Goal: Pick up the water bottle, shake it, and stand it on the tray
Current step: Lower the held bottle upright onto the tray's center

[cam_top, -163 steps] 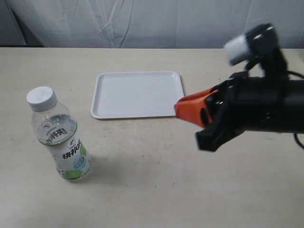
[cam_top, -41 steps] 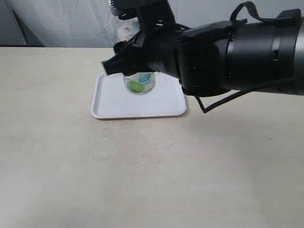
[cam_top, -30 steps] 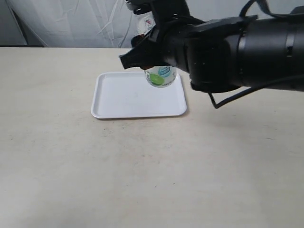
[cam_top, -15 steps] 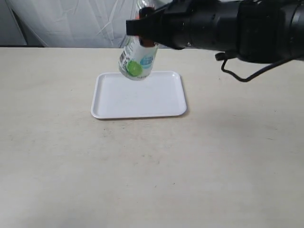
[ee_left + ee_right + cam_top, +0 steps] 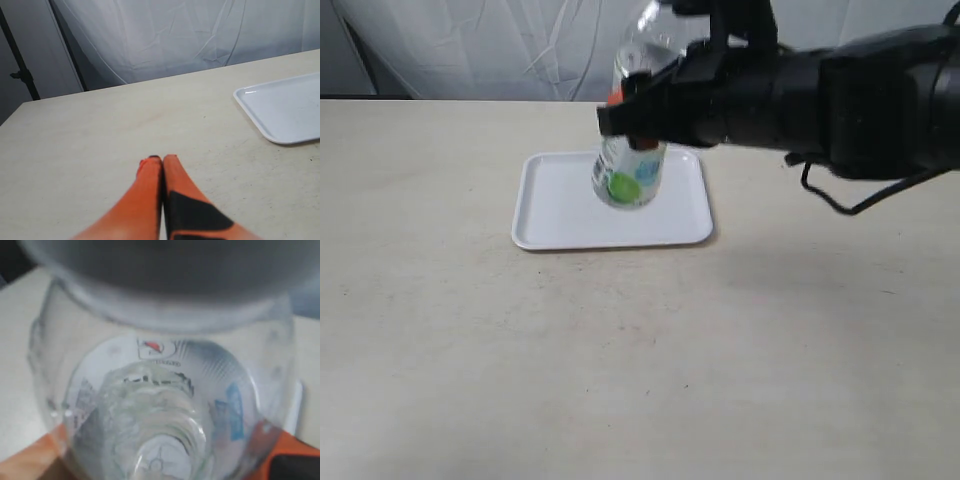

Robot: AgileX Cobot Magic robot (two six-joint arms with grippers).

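Water bottle (image 5: 630, 170) tilted, base down at tray (image 5: 560, 215), contact unclear. Right fingers (image 5: 614, 97) pinching its middle, orange on both sides. Left fingers (image 5: 150, 190) pressed together over worktop (image 5: 75, 150), tray corner just beyond. White curtain (image 5: 470, 50) at back.

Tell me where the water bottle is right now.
In the exterior view, the right gripper holds the water bottle tilted over the tray, near its middle.
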